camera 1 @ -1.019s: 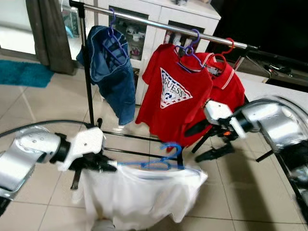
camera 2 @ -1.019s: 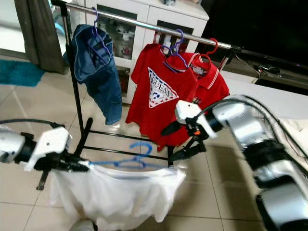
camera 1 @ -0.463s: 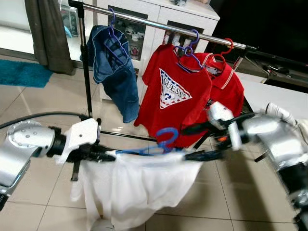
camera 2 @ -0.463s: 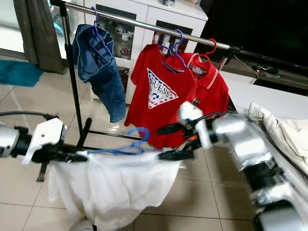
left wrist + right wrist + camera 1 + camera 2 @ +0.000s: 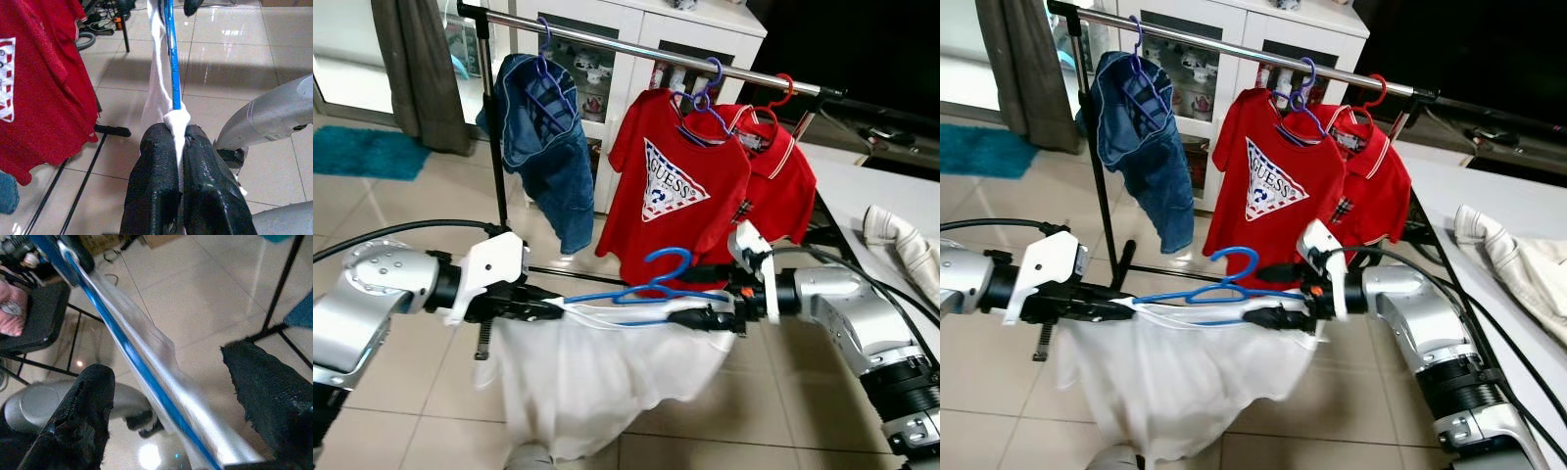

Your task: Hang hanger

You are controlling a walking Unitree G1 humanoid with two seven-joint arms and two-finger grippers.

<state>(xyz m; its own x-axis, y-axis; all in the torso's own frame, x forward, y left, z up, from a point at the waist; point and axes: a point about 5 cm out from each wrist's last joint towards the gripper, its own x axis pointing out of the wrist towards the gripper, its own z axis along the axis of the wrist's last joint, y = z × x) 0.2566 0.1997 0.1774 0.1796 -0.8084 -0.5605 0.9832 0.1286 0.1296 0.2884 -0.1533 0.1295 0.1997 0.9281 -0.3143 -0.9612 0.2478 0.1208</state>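
While the left gripper (image 5: pixel 551 309) holds its black fingers (image 5: pixel 156 166) pinched tight on the end of a blue plastic hanger (image 5: pixel 636 289) and the bunched shoulder of the white cloth garment (image 5: pixel 597 377) draped over it, the hanger hangs level between the two arms, above the tiled floor (image 5: pixel 391 211) and in front of a chrome clothes rail (image 5: pixel 636 49). On the rail hang a blue denim garment (image 5: pixel 543 147), a red printed T-shirt (image 5: pixel 680 191) and a red polo shirt (image 5: pixel 783 176). The right gripper (image 5: pixel 703 318) meets the hanger's other end, its fingers (image 5: pixel 90 396) spread wide on either side of the blue bar.
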